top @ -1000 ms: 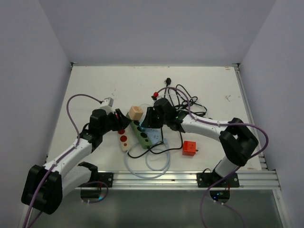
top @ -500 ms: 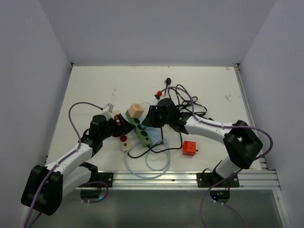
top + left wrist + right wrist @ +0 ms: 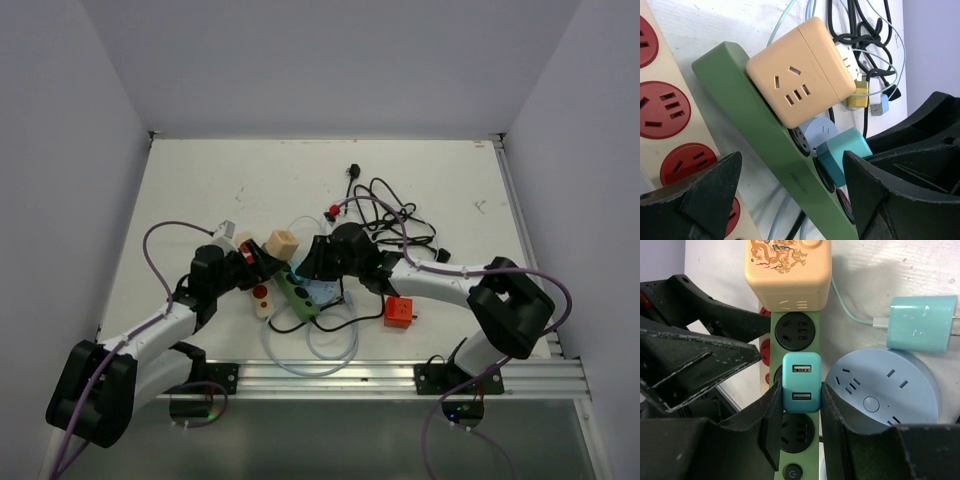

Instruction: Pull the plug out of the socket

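The small teal plug [image 3: 801, 382], a plastic block with two USB holes in its face, sits pushed into the long green plastic socket strip [image 3: 298, 293]. It is in a middle socket of that strip. The strip lies on the white worktop [image 3: 200, 180], a little left of the middle.

The right gripper [image 3: 801, 387] is clamped on the small teal plug. One black finger presses on each side of it.

The left gripper [image 3: 790, 185] has its two black fingers far apart. The green strip runs between them, and I cannot tell if they touch it.

A square beige plastic adapter cube [image 3: 802, 70] is plugged into the far end of the green strip, near the teal plug. A cream strip with round red sockets [image 3: 660, 100] lies just to the left of the green one. A round pale blue socket disc [image 3: 880, 390] lies right beside the green strip on its other side. An orange plastic cube [image 3: 399, 312] sits near the near edge, right of the middle.
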